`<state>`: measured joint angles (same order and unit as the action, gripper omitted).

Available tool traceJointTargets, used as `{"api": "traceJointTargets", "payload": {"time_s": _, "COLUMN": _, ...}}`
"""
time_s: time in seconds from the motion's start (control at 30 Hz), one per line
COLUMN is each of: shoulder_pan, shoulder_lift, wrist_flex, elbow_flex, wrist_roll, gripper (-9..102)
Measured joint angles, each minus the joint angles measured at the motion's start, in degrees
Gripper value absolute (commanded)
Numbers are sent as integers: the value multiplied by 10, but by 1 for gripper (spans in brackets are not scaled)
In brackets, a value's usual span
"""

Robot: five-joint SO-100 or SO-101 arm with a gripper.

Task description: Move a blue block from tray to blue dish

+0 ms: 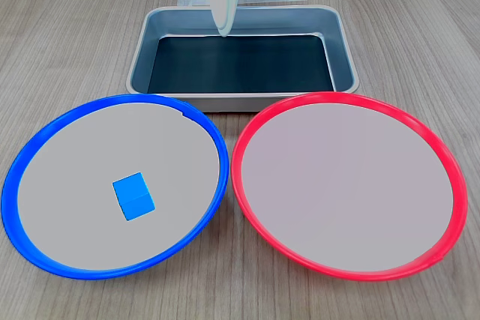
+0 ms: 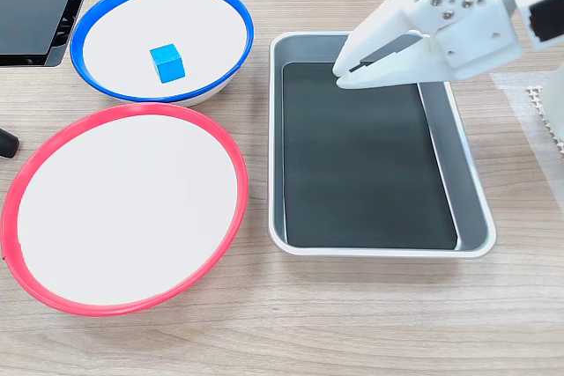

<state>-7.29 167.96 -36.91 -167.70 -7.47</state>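
In the blue dish (image 1: 45, 136), near its centre, we find the blue block (image 1: 134, 196) resting flat, so we judge the delivery done. Over the tray (image 2: 381, 251) our gripper (image 2: 340, 75) hangs, fingers nearly closed, holding nothing.

You have one blue block (image 1: 133, 196), one blue dish (image 1: 45, 134), one red-rimmed dish (image 1: 420, 125), one tray (image 1: 240, 17), one gripper (image 2: 340, 75).

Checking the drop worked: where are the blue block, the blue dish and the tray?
blue block (image 1: 133, 196): a fixed view, front face.
blue dish (image 1: 45, 136): a fixed view, blue rim, left side.
tray (image 2: 381, 253): a fixed view, near rim.
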Motion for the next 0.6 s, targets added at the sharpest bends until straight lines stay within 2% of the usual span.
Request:
{"api": "traceJointTargets", "payload": {"time_s": 0.1, "shoulder_pan": -4, "shoulder_lift": 84, "wrist_flex": -62, "elbow_flex": -47, "wrist_roll": 10, "gripper": 0}}
{"api": "traceJointTargets", "payload": {"time_s": 0.33, "shoulder_pan": -4, "shoulder_lift": 207, "wrist_flex": -187, "elbow_flex": -54, "wrist_roll": 2, "gripper": 0}}
{"api": "traceJointTargets", "payload": {"time_s": 0.6, "shoulder_pan": -4, "shoulder_lift": 213, "wrist_flex": -200, "elbow_flex": -54, "wrist_roll": -4, "gripper": 0}}
